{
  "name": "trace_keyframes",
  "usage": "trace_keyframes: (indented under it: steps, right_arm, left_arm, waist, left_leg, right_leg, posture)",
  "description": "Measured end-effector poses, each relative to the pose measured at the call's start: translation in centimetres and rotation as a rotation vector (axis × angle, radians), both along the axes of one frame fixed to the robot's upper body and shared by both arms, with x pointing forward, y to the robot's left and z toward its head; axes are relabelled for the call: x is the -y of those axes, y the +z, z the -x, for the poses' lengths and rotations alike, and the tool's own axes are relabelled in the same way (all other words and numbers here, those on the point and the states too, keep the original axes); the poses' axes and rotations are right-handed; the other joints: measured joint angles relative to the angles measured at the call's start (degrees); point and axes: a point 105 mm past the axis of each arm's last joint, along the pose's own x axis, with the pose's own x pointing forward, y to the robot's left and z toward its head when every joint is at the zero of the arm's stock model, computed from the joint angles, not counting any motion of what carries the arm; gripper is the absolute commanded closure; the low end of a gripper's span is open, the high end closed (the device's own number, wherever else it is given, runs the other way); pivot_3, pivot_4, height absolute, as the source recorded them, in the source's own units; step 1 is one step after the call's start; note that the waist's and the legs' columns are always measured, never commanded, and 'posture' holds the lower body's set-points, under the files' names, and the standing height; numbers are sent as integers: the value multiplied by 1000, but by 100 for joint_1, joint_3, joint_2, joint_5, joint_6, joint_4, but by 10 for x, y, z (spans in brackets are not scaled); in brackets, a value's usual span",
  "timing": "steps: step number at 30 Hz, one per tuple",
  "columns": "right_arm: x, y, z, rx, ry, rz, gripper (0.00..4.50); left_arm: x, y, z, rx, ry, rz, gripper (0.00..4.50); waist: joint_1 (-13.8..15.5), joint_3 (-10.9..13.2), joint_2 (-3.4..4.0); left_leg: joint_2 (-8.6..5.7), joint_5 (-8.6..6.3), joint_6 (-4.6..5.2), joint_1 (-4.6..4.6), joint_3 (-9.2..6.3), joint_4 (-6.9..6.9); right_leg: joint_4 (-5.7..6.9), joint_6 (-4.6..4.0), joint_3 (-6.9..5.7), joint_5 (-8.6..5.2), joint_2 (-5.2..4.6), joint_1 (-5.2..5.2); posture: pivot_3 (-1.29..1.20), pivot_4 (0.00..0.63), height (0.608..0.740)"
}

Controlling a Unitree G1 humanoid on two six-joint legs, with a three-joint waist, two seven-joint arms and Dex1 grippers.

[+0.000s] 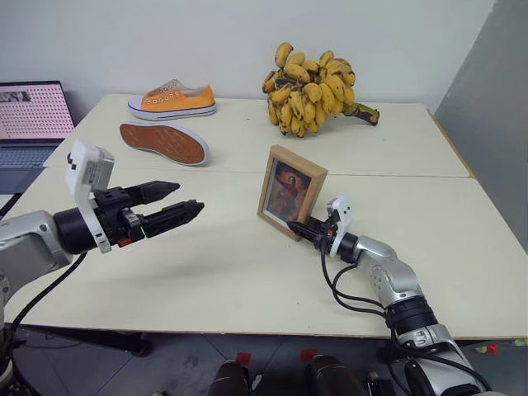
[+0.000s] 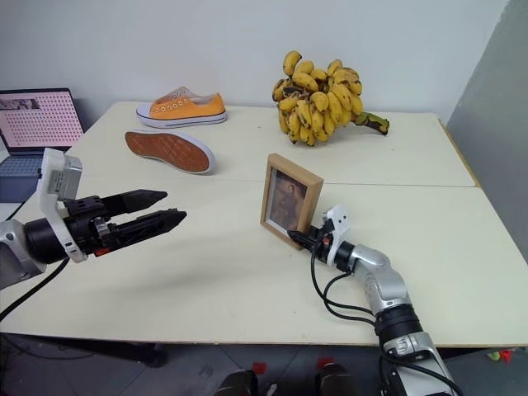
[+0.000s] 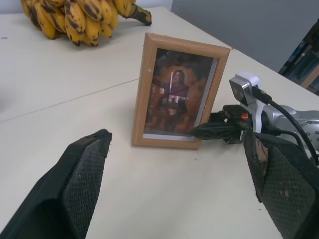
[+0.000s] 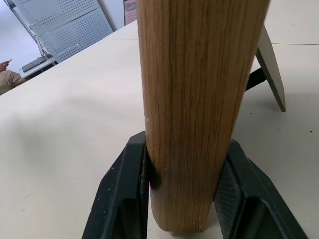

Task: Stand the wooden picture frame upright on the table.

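I had my right gripper [image 1: 307, 230] clamped on the lower right corner of the wooden picture frame [image 1: 290, 191], one black finger [image 4: 122, 191] pressed on each face of the light-wood edge. In my right wrist view the wood filled the gap between the two fingers, and the prop stand [image 4: 270, 62] showed splayed out behind it at the upper right, its foot down on the pale surface.

The frame stood upright on the table [image 1: 247, 272], a little right of the centre of my head view, its dark portrait turned toward me and to the left. Its bottom edge sat on the tabletop, just in front of the seam running across the table.

My left gripper [image 1: 177, 202] hung above the table at the left of the picture, its fingers spread wide and holding nothing. It pointed toward the frame but was well apart from it. From my left wrist the two padded fingers [image 3: 79, 184] rose at the lower corners, with the frame standing between them farther off and my right gripper at its lower right corner.

At the far side of the table lay a bunch of bananas [image 1: 318, 91] in the upper middle, an orange shoe [image 1: 173, 101] upright at the upper left, and a second shoe [image 1: 163, 143] on its side showing its sole. A laptop [image 1: 31, 111] sat at the left edge.
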Motion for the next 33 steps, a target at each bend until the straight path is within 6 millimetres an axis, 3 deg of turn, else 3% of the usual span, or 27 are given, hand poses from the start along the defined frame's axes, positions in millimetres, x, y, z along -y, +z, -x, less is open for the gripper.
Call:
trace_keyframes:
  steps: [4,10,16,22,23,25,28,33]
  right_arm:
    - [1,-1,0,-3,-5,13,2363]
    - [15,-13,0,-27,-43,83,1108]
    - [32,-14,6,14,-63,174,1108]
    - [71,-18,39,43,-46,360,1108]
    - [83,-14,51,43,-36,415,1108]
    - [89,-6,52,61,-49,431,1108]
    - [105,29,60,126,-77,471,1108]
    - [107,72,65,184,-87,465,1108]
  left_arm:
    - [3,1,-3,11,-8,-4,0]
    - [10,-1,-7,24,-27,11,0]
    - [14,-5,-13,63,-14,28,0]
    - [24,-7,-12,94,-57,40,0]
    - [27,-10,-11,96,-72,36,0]
    - [26,-12,-12,93,-72,33,0]
    - [31,-16,-13,104,-97,11,0]
    - [33,-14,-21,129,-112,-12,0]
  waist:
    - [2,0,0]
    - [11,1,0]
    - [29,4,-2]
    - [140,8,5]
    - [155,8,6]
    - [152,8,0]
    - [147,11,3]
    - [152,11,3]
  left_leg:
    - [-1,0,0,0,0,0]
    - [0,0,0,-3,1,-3]
    - [-2,-1,0,-6,2,-4]
    - [-4,-1,0,-10,6,-9]
    - [-5,-1,0,-13,7,-8]
    - [-1,-1,0,-12,5,-8]
    - [1,-1,0,-10,8,-10]
    - [0,-1,1,-15,9,-11]
  right_leg:
    - [-1,1,0,-1,0,0]
    - [-6,1,1,-1,0,-2]
    - [-16,2,1,-1,-2,-1]
    - [-35,11,4,-5,-6,1]
    - [-37,11,6,-6,-6,1]
    - [-41,11,5,-6,-3,1]
    - [-46,14,9,-7,0,1]
    - [-58,16,9,-6,-1,1]
  posture:
    - [0,150,740]
    - [0,150,740]
    - [0,150,740]
    - [0,150,740]
    - [0,150,740]
    - [0,150,740]
    - [0,150,740]
    - [0,150,740]
